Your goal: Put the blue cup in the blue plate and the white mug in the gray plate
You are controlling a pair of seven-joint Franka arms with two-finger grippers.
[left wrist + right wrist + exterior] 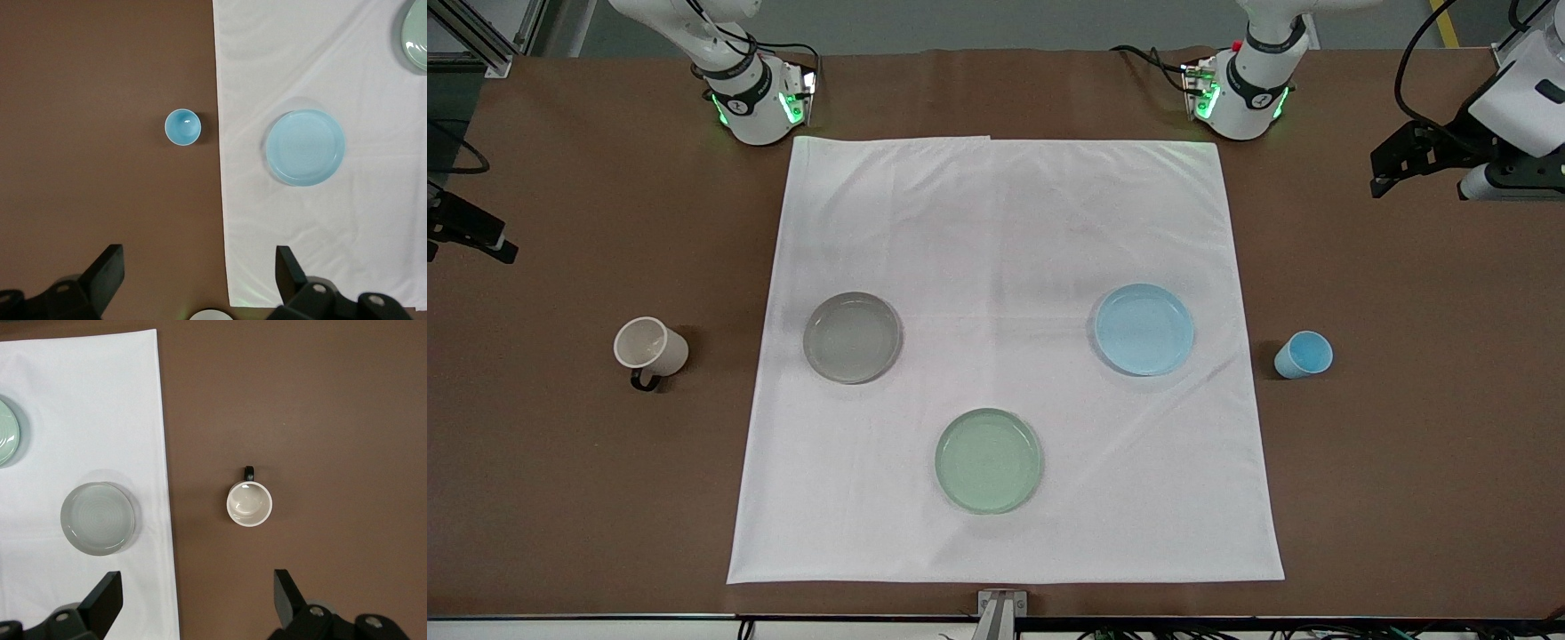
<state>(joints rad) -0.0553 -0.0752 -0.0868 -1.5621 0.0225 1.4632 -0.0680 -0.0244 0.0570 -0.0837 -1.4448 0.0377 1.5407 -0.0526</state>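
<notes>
The blue cup (1304, 354) stands upright on the brown table beside the cloth, toward the left arm's end, and shows in the left wrist view (183, 127). The blue plate (1144, 329) (305, 147) lies empty on the cloth beside it. The white mug (649, 347) (249, 504) stands on the brown table toward the right arm's end, next to the empty gray plate (852, 337) (98, 518). My left gripper (1392, 173) (198, 257) is open, high over the table edge. My right gripper (480, 240) (197, 580) is open, high too.
A pale green plate (988, 460) lies on the white cloth (1005, 222), nearer to the front camera than the other two plates. The cloth covers the middle of the brown table (1405, 444). The arm bases stand along the edge farthest from the front camera.
</notes>
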